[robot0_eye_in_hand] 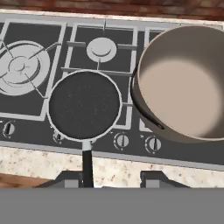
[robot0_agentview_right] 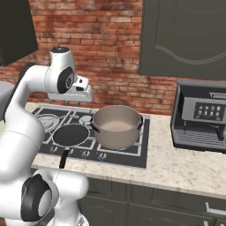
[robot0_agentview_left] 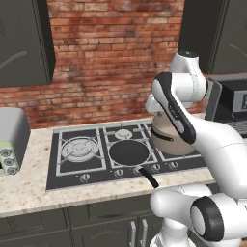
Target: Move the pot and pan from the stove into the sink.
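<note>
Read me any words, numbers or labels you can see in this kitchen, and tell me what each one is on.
No readable text anywhere.
Coffee machine: its dark panel carries a row of small pale icons, too small to read.
Stove: its front knobs show no legible marks.
Pot, pan and toaster: no labels or brand visible.
</note>
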Controlling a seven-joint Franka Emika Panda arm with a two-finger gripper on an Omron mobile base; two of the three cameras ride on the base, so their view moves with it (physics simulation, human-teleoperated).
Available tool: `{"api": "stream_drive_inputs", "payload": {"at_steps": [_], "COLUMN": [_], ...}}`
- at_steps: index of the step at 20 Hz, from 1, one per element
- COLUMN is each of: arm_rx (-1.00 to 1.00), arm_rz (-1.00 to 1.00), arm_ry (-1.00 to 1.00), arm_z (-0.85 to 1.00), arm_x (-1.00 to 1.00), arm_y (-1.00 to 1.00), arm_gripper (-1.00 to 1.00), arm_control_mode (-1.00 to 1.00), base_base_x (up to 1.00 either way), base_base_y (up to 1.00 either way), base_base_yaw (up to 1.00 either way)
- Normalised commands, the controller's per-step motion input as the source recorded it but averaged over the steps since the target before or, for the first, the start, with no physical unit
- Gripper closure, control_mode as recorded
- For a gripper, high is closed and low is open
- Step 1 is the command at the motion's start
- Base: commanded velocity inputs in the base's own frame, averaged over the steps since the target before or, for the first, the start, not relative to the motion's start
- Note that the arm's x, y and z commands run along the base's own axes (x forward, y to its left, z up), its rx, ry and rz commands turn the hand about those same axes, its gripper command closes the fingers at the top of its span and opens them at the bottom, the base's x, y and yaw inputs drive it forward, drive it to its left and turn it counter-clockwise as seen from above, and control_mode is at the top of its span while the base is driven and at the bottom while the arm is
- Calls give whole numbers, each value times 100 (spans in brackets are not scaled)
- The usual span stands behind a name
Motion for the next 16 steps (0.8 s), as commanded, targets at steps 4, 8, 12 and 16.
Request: {"api": "stream_drive_inputs", "payload": {"at_steps": [4,8,12,16], "arm_rx": [0,0,0,0], "arm_rz": [0,2,5,6], "arm_ry": [0,0,0,0], "arm_z": [0,-4,-7,-9], "arm_x": [-12,-40,-49,-51], "arm_y": [0,3,6,4], "arm_gripper": [-100,-100,-100,-100], "arm_control_mode": [-100,-100,-100,-100], "base_base_x": [0,0,0,0], "base_base_y": [0,0,0,0], "base_base_yaw": [0,0,0,0]}}
